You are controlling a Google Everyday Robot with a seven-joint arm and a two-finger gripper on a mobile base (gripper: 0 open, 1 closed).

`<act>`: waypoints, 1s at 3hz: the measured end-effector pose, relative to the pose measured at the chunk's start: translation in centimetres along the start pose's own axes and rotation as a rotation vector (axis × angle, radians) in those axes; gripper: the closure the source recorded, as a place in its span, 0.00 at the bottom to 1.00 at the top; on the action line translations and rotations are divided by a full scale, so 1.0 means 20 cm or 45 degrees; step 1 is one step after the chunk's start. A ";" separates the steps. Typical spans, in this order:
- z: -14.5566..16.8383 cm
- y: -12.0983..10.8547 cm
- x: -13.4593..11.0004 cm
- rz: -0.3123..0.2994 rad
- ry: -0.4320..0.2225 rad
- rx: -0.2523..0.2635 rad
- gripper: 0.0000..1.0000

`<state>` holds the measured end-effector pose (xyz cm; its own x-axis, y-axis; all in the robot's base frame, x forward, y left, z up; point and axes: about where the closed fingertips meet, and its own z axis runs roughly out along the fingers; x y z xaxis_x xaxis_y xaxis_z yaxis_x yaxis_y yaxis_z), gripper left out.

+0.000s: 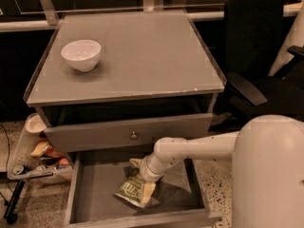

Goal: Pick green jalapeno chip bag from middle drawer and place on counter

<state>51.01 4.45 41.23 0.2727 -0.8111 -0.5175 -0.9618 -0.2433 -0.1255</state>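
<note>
The green jalapeno chip bag [133, 190] lies tilted on the floor of the open middle drawer [90, 189], near its middle front. My gripper [144, 179] reaches down into the drawer from the right and sits right at the bag's upper right end, where it covers part of the bag. The white arm [199, 146] runs from the lower right. The counter [142, 56] is the grey tabletop above, with a white bowl [81, 54] at its middle left.
A grey drawer front with a round knob [134, 136] sits just above the open drawer. A black office chair [259, 56] stands at the right. A low rack with snack packets [40, 151] stands at the left on the floor.
</note>
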 end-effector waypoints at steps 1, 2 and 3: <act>0.10 -0.03 0.05 -0.010 -0.027 0.008 0.00; 0.17 -0.05 0.08 -0.018 -0.044 0.011 0.00; 0.24 -0.04 0.07 0.011 -0.066 0.013 0.18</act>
<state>51.93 6.12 36.49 0.2633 -0.7842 -0.5618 -0.9643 -0.2308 -0.1298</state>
